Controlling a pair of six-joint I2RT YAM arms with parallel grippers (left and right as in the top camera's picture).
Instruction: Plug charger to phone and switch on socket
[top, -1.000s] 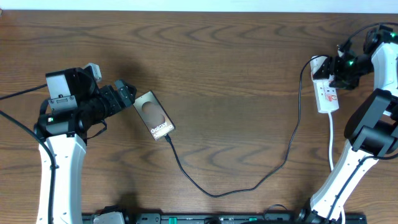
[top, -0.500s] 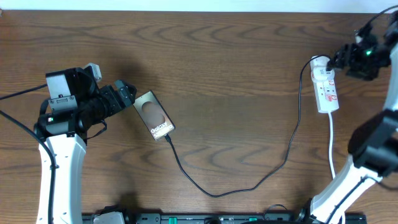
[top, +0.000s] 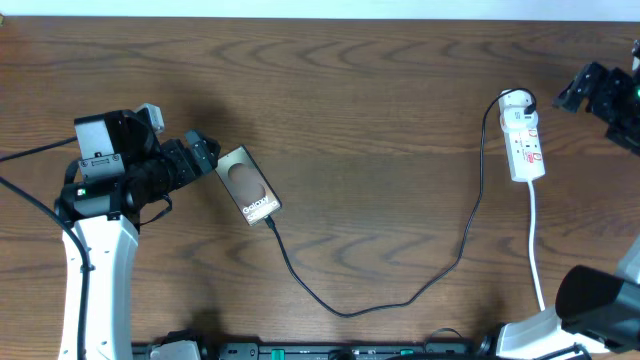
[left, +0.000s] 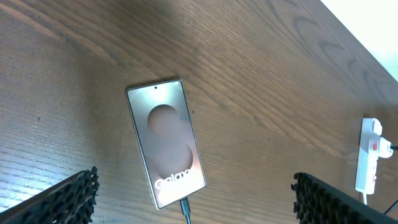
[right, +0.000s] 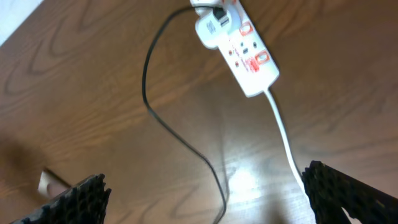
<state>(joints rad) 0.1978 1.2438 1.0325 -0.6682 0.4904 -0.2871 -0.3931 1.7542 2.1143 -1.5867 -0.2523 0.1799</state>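
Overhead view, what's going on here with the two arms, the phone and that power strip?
The charger runs from the socket across the table and is plugged into the phone. Neither arm holds anything. The left gripper sits open beside the phone's other end. The right gripper hangs open off to the side of the socket, apart from it. Whether the socket's switch is on cannot be told.

left hand (top: 207, 155): fingers spread, empty, aloft | right hand (top: 578, 92): fingers spread, empty, aloft
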